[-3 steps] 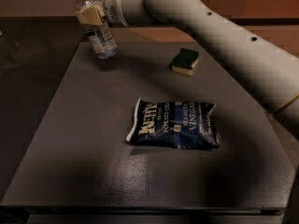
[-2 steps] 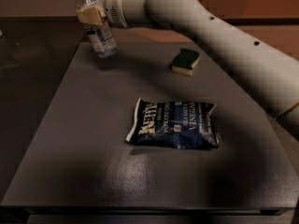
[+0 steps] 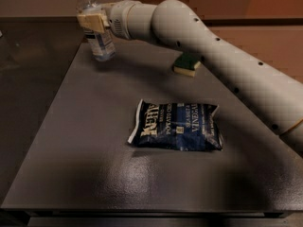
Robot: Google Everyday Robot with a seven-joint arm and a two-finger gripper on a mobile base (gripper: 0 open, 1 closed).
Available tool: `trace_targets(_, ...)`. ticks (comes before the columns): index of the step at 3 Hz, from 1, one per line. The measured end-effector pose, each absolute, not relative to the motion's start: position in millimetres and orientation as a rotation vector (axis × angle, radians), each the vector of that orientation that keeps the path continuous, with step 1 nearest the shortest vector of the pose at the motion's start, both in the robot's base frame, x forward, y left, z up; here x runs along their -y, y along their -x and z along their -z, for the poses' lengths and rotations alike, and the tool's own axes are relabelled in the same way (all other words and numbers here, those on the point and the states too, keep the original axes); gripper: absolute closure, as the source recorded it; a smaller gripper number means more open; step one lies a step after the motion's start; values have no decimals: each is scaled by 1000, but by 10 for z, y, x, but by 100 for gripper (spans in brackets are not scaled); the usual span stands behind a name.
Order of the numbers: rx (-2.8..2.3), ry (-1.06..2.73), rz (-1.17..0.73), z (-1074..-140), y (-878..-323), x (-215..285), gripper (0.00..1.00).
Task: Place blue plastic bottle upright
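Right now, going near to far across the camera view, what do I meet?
Nearest first: chip bag, then sponge, then blue plastic bottle, gripped by the claw at the far left corner of the table.

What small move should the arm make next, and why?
Probably ease it down until the base sits flat. The gripper, at the far left corner of the table, is shut on the blue plastic bottle, cap up but leaning slightly; whether its base rests is unclear.
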State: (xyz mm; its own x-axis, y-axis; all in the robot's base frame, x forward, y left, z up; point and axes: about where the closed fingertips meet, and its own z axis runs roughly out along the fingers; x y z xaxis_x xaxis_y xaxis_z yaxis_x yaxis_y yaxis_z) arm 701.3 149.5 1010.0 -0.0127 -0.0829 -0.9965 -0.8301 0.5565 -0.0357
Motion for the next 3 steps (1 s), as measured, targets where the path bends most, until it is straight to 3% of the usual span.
trace_targets(2,-1423,780,-804,-9911,-6918,-1622,100)
trace_targets(3,-1418,769,-818,-9850,-6882,-1676,83)
